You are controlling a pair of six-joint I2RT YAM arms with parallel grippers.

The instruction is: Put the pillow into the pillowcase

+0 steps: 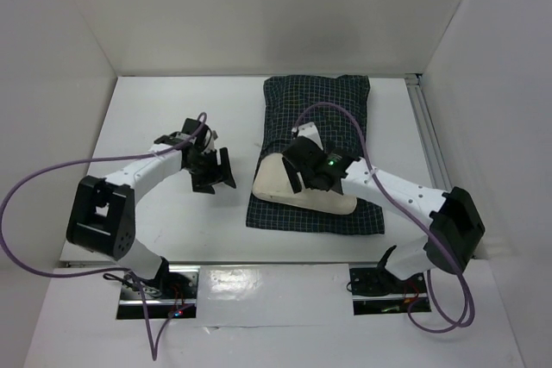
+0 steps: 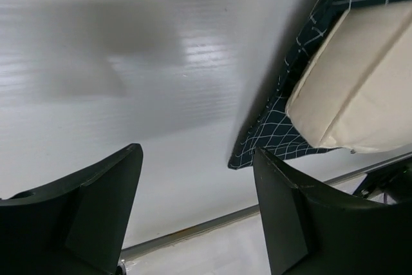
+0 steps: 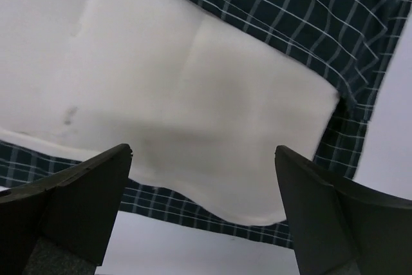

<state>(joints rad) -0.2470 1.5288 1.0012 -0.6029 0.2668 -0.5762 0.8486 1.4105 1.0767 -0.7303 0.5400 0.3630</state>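
The dark checked pillowcase (image 1: 319, 105) lies lengthwise right of the table's middle, and its far part bulges. The cream pillow (image 1: 293, 191) shows at the near end, resting on the pillowcase's lower layer; its far part disappears under the checked fabric and my right arm. My right gripper (image 1: 291, 168) hovers open just over the pillow (image 3: 193, 94), with the pillowcase (image 3: 322, 17) around it and nothing between the fingers of the right gripper (image 3: 203, 151). My left gripper (image 1: 216, 177) stands open over bare table, left of the pillowcase's near corner (image 2: 277, 136). The pillow (image 2: 367, 75) is apart from the left gripper (image 2: 196, 152).
White walls close in the table on the left, the back and the right. A metal rail (image 1: 429, 140) runs along the right edge. A purple cable (image 1: 341, 114) loops over the pillowcase from the right arm. The table's front edge strip (image 2: 193, 230) lies by the arm bases.
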